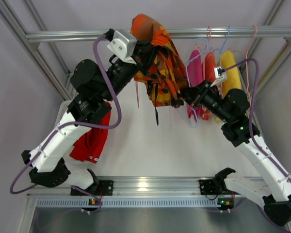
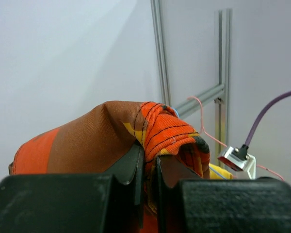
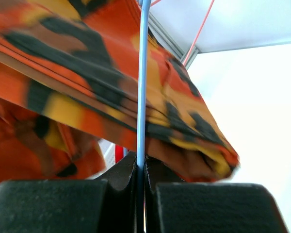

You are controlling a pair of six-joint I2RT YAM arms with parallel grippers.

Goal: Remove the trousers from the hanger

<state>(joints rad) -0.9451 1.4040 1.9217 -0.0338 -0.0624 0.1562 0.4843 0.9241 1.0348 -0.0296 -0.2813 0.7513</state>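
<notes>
The orange trousers (image 1: 157, 63) with black and yellow pattern hang bunched below the rail. My left gripper (image 1: 144, 51) is shut on a fold of them near the top; in the left wrist view the cloth (image 2: 169, 133) is pinched between my fingers (image 2: 150, 170). My right gripper (image 1: 185, 94) is shut on the light blue hanger wire (image 3: 141, 97) at the trousers' lower right edge; the patterned cloth (image 3: 87, 87) drapes over that wire. The plain red trousers (image 1: 91, 141) lie on the table, partly under my left arm.
A metal rail (image 1: 233, 33) runs across the back. On it, right of my right gripper, hang a pink garment (image 1: 194, 73), a red-orange one (image 1: 209, 65) and a yellow one (image 1: 230, 70). Frame posts stand at both sides.
</notes>
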